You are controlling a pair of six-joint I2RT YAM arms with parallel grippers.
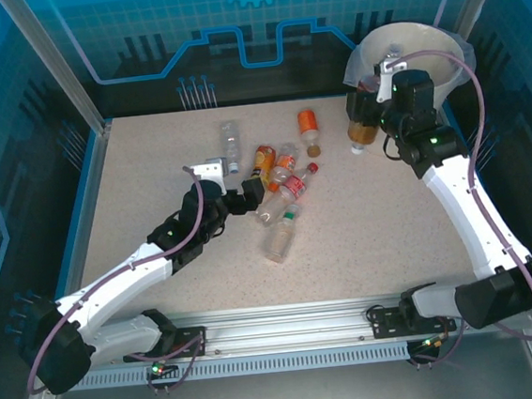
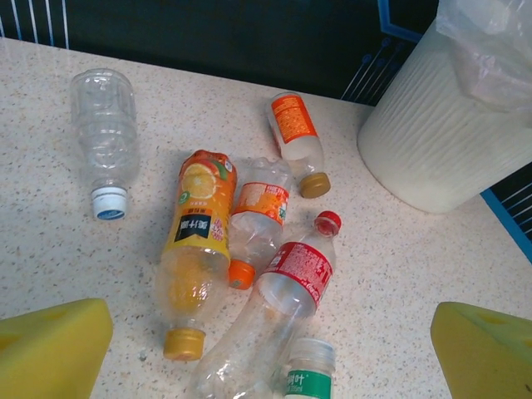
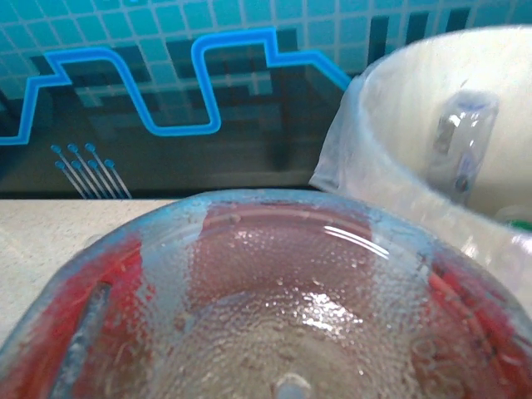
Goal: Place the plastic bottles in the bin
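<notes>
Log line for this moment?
left gripper: open above loose bottles | right gripper: shut on held bottle beside bin | drop: not yet done

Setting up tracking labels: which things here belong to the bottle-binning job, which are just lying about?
Job: bin, held bottle beside it, clear white-capped bottle, orange-juice bottle, orange-capped bottle, red-labelled bottle, green-labelled bottle, orange-labelled bottle.
Not the job: speckled table, blue backdrop, aluminium rail.

The beige table (image 2: 50, 249) carries six plastic bottles (image 2: 199, 224) lying flat near its middle, and the bin (image 2: 432, 141) standing at its far right corner
</notes>
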